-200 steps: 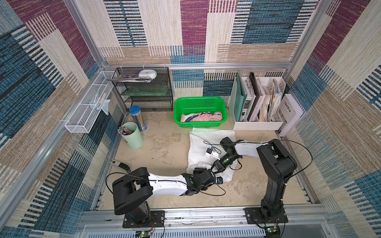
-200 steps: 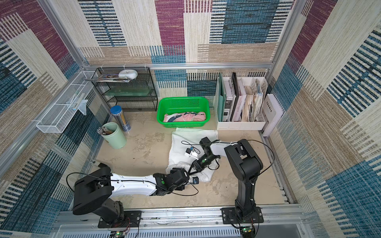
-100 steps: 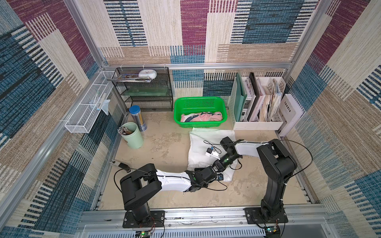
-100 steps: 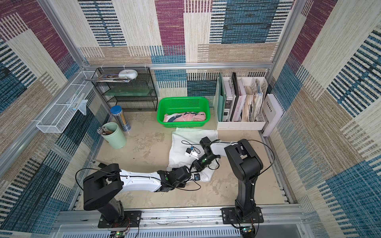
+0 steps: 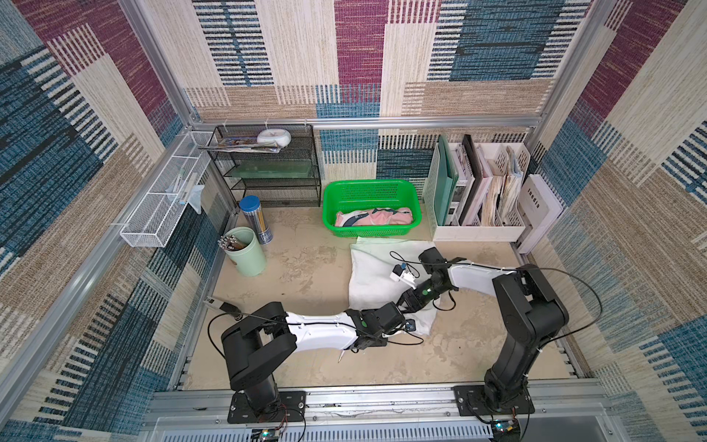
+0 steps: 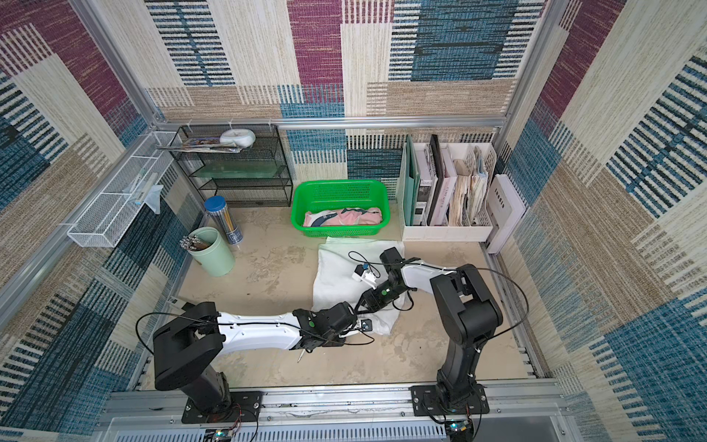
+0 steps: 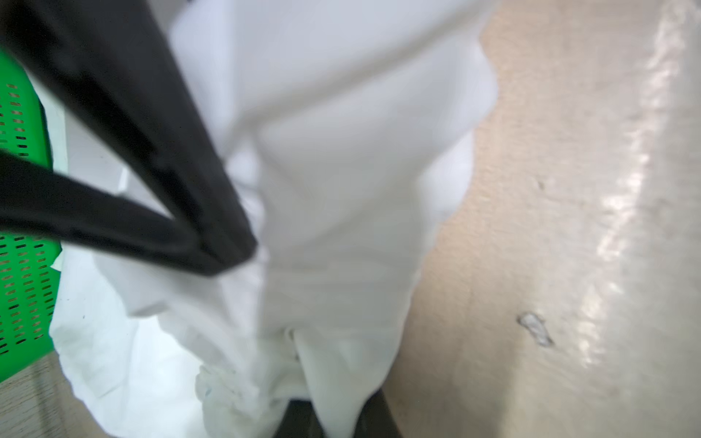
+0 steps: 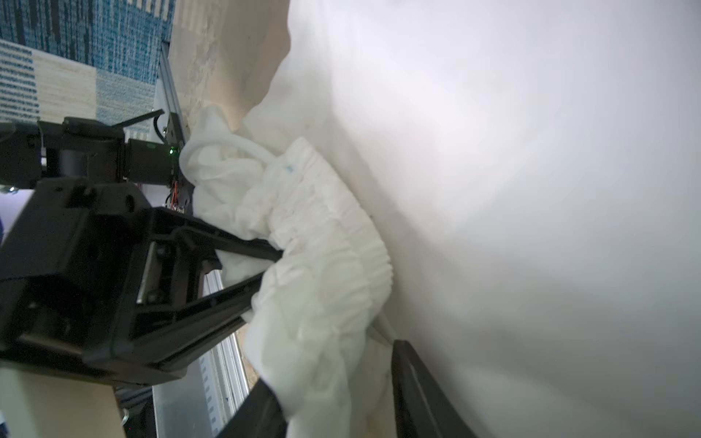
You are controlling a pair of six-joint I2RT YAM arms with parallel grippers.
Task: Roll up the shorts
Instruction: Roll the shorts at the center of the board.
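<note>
The white shorts [image 5: 377, 268] [image 6: 336, 268] lie flat on the table in both top views, their gathered waistband [image 8: 333, 242] bunched at the near edge. My left gripper [image 7: 337, 421] [image 5: 406, 314] is shut on a fold of this white cloth at that edge. My right gripper [image 8: 333, 409] [image 5: 401, 306] sits right beside it, jaws apart, with the bunched waistband and white drawstring [image 8: 227, 146] loose between them. Its finger [image 7: 159, 159] crosses the left wrist view. The pink shorts [image 5: 373, 219] [image 6: 342, 219] lie crumpled in the green basket [image 5: 369, 184].
Behind the shorts stands a white file organizer [image 5: 478, 191] at the back right. A black wire shelf [image 5: 267, 168], a blue canister [image 5: 256, 220] and a green cup of pens [image 5: 246, 252] stand at the back left. A white wire basket [image 5: 164, 206] hangs on the left wall.
My left arm stayed at the near edge of the white shorts and shut on the cloth. My right gripper's jaws have come apart around the waistband.
</note>
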